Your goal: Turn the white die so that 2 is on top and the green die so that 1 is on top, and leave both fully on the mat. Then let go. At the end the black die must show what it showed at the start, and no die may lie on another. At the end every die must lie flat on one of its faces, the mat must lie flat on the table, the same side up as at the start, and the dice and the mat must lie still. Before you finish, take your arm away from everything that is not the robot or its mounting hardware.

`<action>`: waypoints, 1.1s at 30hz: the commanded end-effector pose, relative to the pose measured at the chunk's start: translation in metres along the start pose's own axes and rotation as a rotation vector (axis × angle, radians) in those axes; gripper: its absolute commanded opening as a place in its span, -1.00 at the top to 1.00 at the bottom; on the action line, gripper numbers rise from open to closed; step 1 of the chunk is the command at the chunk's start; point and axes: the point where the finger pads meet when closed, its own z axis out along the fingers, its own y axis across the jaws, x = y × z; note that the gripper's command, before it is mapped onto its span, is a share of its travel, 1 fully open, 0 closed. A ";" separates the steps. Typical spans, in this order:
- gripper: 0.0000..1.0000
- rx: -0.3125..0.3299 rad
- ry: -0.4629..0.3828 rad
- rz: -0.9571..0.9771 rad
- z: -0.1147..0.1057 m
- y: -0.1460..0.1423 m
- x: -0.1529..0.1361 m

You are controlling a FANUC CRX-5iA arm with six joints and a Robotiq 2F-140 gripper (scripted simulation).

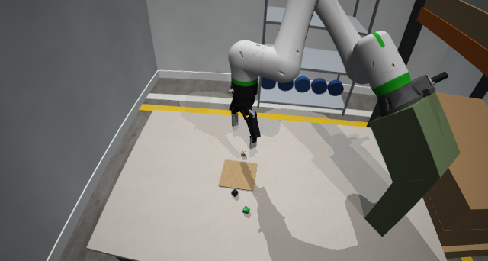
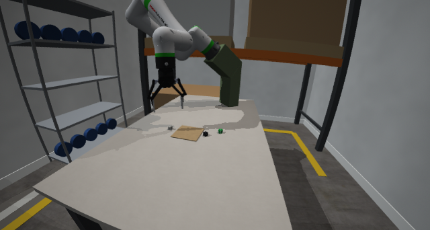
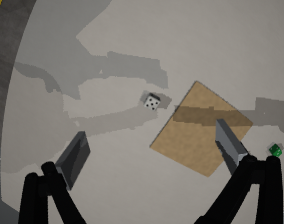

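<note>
The white die (image 1: 243,153) (image 2: 170,128) (image 3: 152,102) lies on the table off the mat, near its back edge in the top view; its upper face seems to show five dots in the wrist view. The tan mat (image 1: 231,175) (image 2: 185,134) (image 3: 185,145) lies flat. The black die (image 1: 234,192) (image 2: 205,134) is on the table just off the mat's opposite edge, hidden in the wrist view. The green die (image 1: 246,210) (image 2: 220,131) (image 3: 275,150) lies farther out; its dots are unreadable. My gripper (image 1: 244,135) (image 2: 168,109) (image 3: 150,137) is open and empty, above the table behind the white die.
The table (image 1: 171,185) (image 2: 161,166) bears the mat and dice. The arm's green pedestal (image 1: 408,150) (image 2: 230,79) stands at the right in the top view. A shelf rack with blue discs (image 1: 302,84) (image 2: 78,141) stands beyond the table's edge. Arm shadows cross the mat and table.
</note>
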 end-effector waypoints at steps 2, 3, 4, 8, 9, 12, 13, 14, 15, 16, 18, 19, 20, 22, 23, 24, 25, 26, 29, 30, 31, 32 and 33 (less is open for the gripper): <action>-1.00 0.021 -0.008 0.175 0.004 0.000 -0.001; -1.00 0.021 -0.009 0.225 0.005 0.000 -0.001; -1.00 0.021 -0.009 0.251 0.006 0.000 -0.001; -1.00 0.020 -0.010 0.340 0.008 0.000 -0.001; -1.00 0.020 -0.010 0.394 0.009 -0.001 -0.001; -1.00 0.019 -0.011 0.469 0.011 -0.001 -0.001; -1.00 0.018 -0.011 0.511 0.012 -0.001 -0.001; -1.00 0.018 -0.011 0.518 0.012 -0.001 -0.001; -1.00 0.018 -0.011 0.557 0.013 -0.001 -0.001; -1.00 0.018 -0.012 0.585 0.014 -0.001 -0.001; -1.00 0.018 -0.012 0.585 0.014 -0.001 -0.001; -1.00 0.018 -0.012 0.603 0.014 -0.001 -0.001; -1.00 0.017 -0.012 0.613 0.015 -0.001 -0.001; -1.00 0.017 -0.012 0.618 0.015 -0.001 -0.001; 0.57 0.017 -0.012 0.618 0.015 -0.001 -0.001; 0.57 0.017 -0.012 0.618 0.015 -0.001 -0.001; 0.57 0.017 -0.012 0.618 0.015 -0.001 -0.001; 0.57 0.017 -0.012 0.618 0.015 -0.001 -0.001; 0.57 0.017 -0.012 0.618 0.015 -0.001 -0.001; 0.57 0.017 -0.012 0.618 0.015 -0.001 -0.001; 0.57 0.017 -0.012 0.618 0.015 -0.001 -0.001; 0.57 0.017 -0.012 0.618 0.015 -0.001 -0.001; 0.57 0.017 -0.012 0.618 0.015 -0.001 -0.001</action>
